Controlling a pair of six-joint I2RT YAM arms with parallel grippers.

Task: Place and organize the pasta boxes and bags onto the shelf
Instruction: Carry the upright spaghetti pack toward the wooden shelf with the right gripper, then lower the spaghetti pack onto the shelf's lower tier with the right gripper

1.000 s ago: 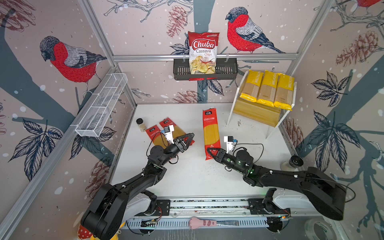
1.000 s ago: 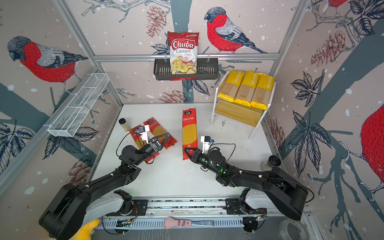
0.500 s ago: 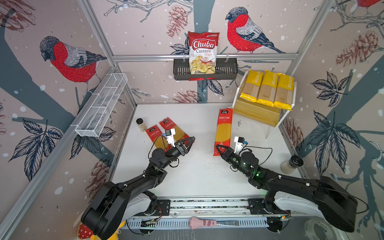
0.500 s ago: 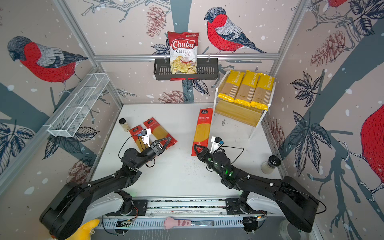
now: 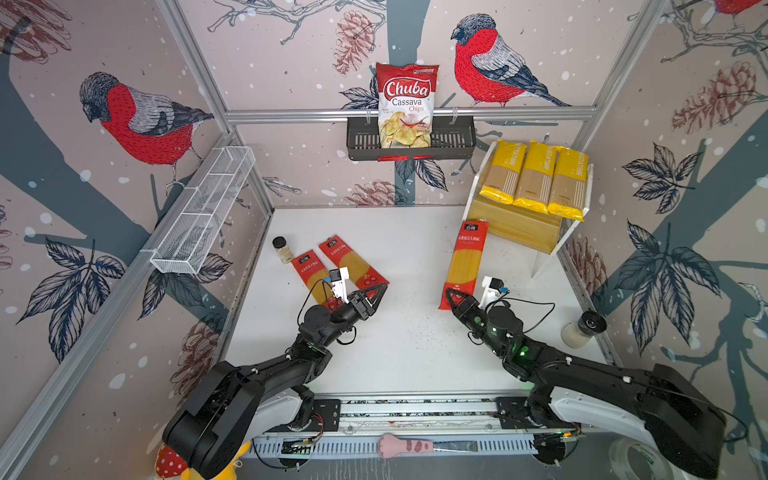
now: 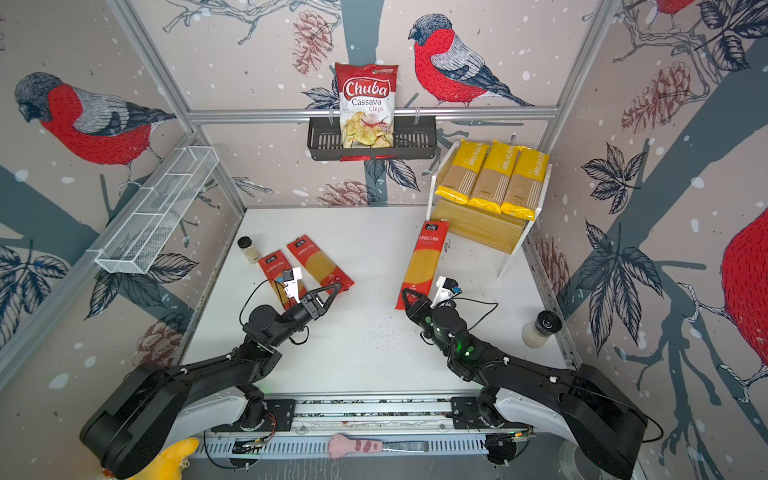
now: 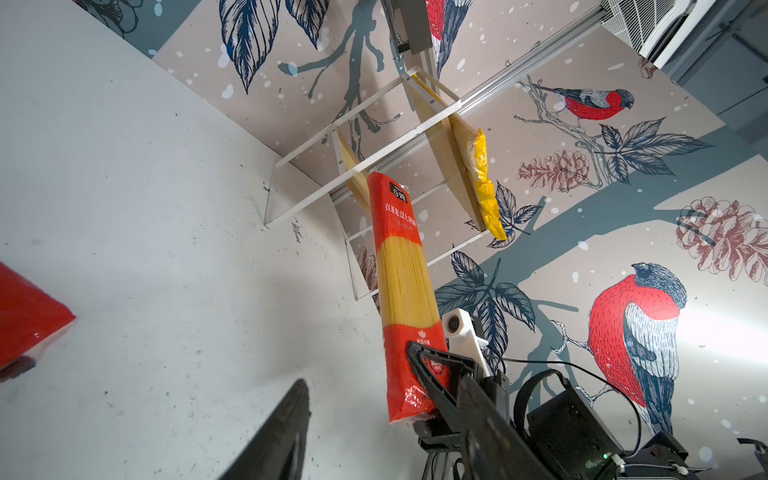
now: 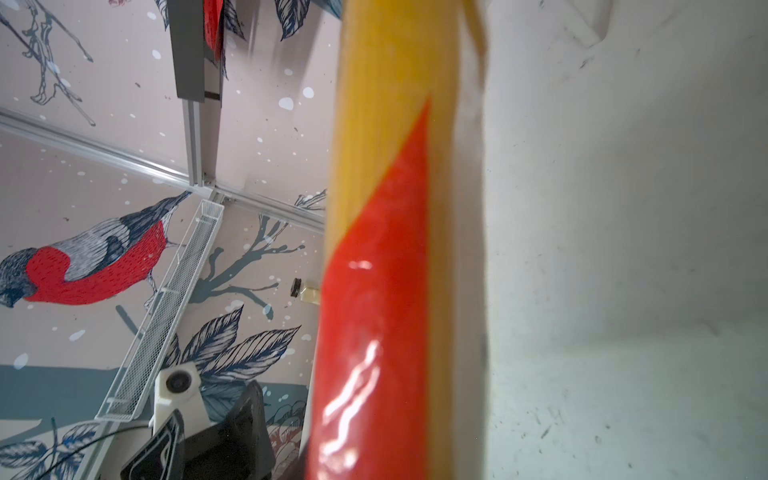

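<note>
Holds red-ended packet (image 5: 467, 257) by near end in right fingers (image 5: 456, 300), just left of shelf (image 5: 515, 224); left fingers (image 7: 282, 436) parted, empty.

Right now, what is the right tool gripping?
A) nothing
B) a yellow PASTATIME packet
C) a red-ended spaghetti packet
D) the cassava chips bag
C: in both top views the right tool is closed on the near red end of the red-ended spaghetti packet, whose far end points toward the shelf.
</note>
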